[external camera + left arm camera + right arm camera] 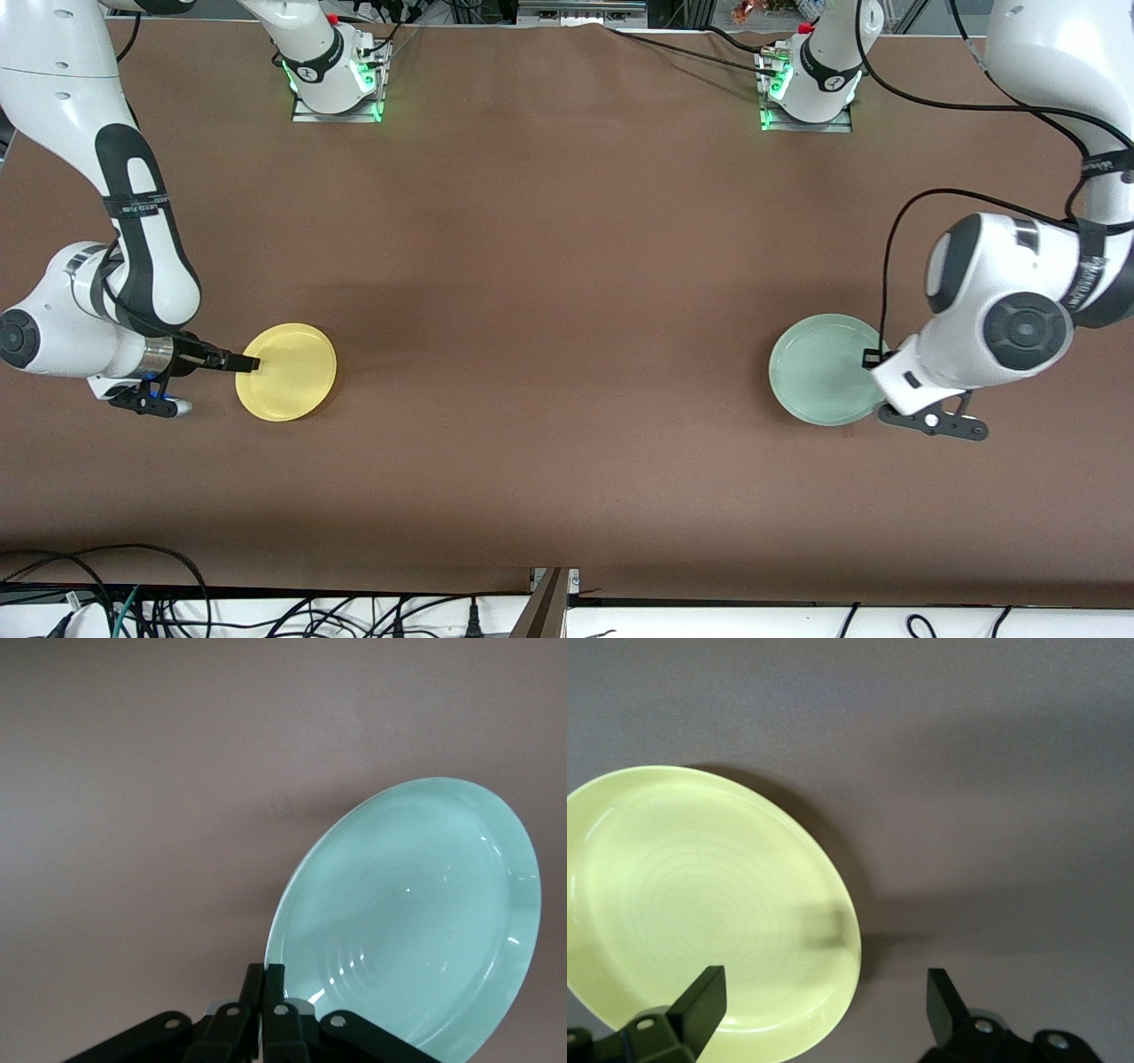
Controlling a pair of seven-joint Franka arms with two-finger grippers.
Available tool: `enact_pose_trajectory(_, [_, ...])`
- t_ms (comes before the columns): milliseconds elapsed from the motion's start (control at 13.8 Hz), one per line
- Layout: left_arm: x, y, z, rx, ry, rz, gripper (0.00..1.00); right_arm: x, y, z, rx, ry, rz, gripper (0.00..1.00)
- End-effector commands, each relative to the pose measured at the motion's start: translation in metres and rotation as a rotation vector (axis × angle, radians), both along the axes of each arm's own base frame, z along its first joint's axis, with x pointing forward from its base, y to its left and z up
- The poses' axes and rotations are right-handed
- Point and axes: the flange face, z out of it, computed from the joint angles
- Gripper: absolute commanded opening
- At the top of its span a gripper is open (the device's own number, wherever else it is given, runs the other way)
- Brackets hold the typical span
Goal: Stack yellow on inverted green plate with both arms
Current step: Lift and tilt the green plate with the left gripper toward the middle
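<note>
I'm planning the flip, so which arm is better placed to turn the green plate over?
Left. The left tool is shut on the green plate at its rim; the right tool is open at the yellow plate, toward the right arm's end.

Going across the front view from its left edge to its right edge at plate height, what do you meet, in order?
right gripper at the rim of the yellow plate → bare brown table → green plate → left gripper at that plate's rim.
</note>
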Motion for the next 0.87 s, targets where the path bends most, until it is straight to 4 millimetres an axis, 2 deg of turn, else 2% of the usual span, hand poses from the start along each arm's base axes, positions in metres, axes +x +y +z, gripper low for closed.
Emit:
enact_pose_trajectory(0, [-0.01, -0.06, 0.03, 0.14, -0.005, 0.016, 0.0, -0.014, -0.015, -0.006, 0.03, -0.037, 0.027, 1.0])
enact_pose_trajectory(145, [-0.022, -0.105, 0.044, 0.247, -0.041, -0.03, 0.0, -0.019, -0.024, -0.011, 0.073, -0.053, 0.041, 1.0])
enact_pose_trajectory(290, [-0.038, -0.155, 0.049, 0.37, -0.086, -0.138, 0.0, -0.024, -0.041, -0.02, 0.128, -0.075, 0.049, 1.0])
enact_pose_trajectory(507, [-0.075, -0.24, 0.048, 0.57, -0.179, -0.291, 0.0, -0.025, -0.041, -0.024, 0.146, -0.077, 0.047, 1.0])
enact_pose_trajectory(652, [-0.099, -0.288, 0.023, 0.637, -0.254, -0.287, 0.0, -0.024, -0.039, -0.025, 0.146, -0.076, 0.053, 1.0])
enact_pose_trajectory(797, [-0.121, -0.327, -0.009, 0.698, -0.297, -0.328, 0.0, -0.023, -0.035, -0.024, 0.147, -0.078, 0.059, 0.98])
